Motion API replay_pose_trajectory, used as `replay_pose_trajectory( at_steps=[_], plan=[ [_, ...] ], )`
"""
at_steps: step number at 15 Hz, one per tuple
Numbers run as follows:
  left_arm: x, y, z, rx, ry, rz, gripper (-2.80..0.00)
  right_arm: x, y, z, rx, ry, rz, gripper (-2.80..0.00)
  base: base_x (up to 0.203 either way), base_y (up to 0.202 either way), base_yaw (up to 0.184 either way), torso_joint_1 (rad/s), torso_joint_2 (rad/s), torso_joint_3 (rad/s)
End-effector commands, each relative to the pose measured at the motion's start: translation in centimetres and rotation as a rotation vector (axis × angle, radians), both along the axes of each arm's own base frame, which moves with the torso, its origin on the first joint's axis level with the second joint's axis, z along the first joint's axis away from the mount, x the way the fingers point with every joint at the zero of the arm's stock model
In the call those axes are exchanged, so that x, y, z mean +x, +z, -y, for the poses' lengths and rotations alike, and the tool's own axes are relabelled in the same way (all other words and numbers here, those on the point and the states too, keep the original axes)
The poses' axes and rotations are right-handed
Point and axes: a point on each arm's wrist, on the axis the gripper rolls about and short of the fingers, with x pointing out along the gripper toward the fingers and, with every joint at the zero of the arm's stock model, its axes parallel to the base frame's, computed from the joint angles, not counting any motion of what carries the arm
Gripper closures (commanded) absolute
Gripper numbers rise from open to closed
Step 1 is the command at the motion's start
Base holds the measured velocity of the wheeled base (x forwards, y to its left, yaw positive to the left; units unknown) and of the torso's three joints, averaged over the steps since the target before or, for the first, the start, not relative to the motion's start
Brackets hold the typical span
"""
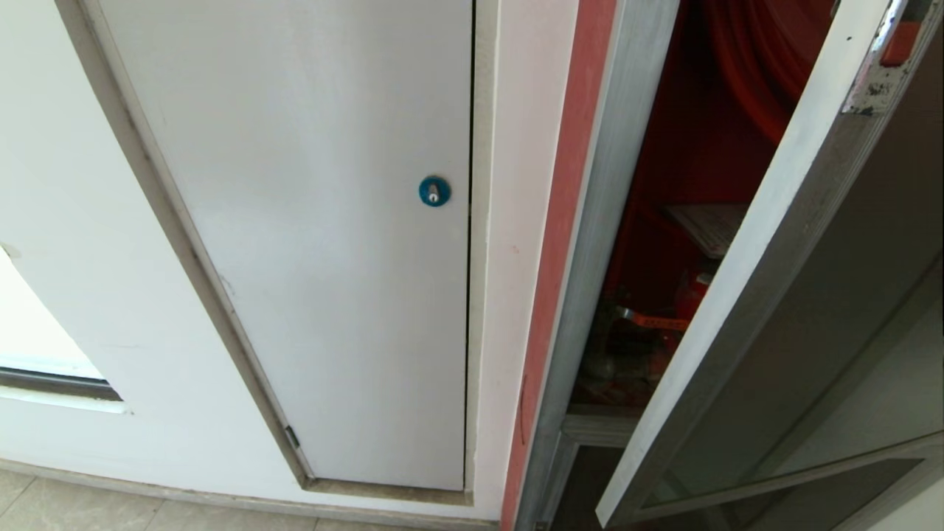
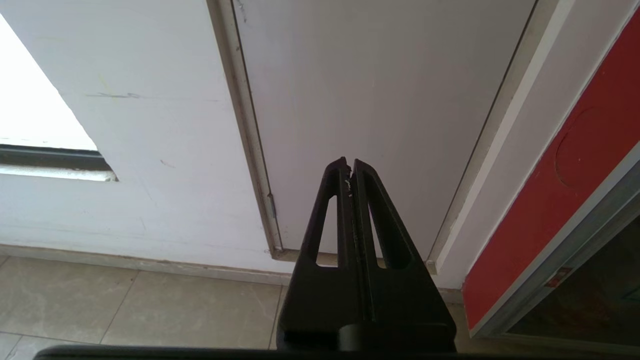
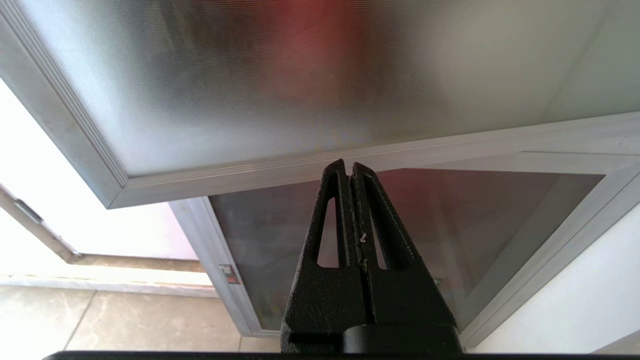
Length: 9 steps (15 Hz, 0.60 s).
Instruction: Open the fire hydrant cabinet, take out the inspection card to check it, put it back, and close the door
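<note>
The fire hydrant cabinet (image 1: pixel 590 243) stands at the right of the head view, silver-framed and red inside. Its door (image 1: pixel 833 310), dark glass in a silver frame, hangs ajar and swung outward, with a small red latch (image 1: pixel 901 43) near its top edge. Through the gap a white printed inspection card (image 1: pixel 709 225) lies on a ledge above a red valve (image 1: pixel 692 295). My right gripper (image 3: pixel 348 164) is shut and empty, low under the bottom rail of the door (image 3: pixel 300 75). My left gripper (image 2: pixel 350 162) is shut and empty, facing the white panel. Neither arm shows in the head view.
A plain white panel (image 1: pixel 317 243) with a round blue lock (image 1: pixel 434 191) fills the wall left of the cabinet. A smaller lower glass panel (image 3: pixel 480 225) with a red label (image 3: pixel 228 274) sits under the door. Beige floor tiles (image 2: pixel 125 310) run along the wall's base.
</note>
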Motion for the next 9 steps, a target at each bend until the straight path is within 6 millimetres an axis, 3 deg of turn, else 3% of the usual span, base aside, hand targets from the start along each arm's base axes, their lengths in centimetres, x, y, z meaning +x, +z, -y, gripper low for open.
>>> replay_pose_trajectory(
  at_steps=[1, 5, 9],
  plan=[
    [0.0, 0.0, 0.0, 0.000, 0.000, -0.003, 0.00, 0.0, 0.0, 0.0, 0.002, 0.001, 0.002, 0.00, 0.000, 0.000, 0.000, 0.000, 0.00, 0.000],
    [0.0, 0.0, 0.0, 0.000, 0.000, -0.003, 0.00, -0.8, 2.5, 0.0, 0.003, 0.018, 0.078, 0.00, 0.000, 0.000, 0.000, 0.000, 0.00, 0.000],
    [0.0, 0.0, 0.0, 0.000, 0.001, -0.003, 0.00, -0.3, 7.9, -0.3, 0.002, 0.112, 0.084, 0.00, 0.000, 0.000, 0.000, 0.000, 0.00, 0.000]
  ],
)
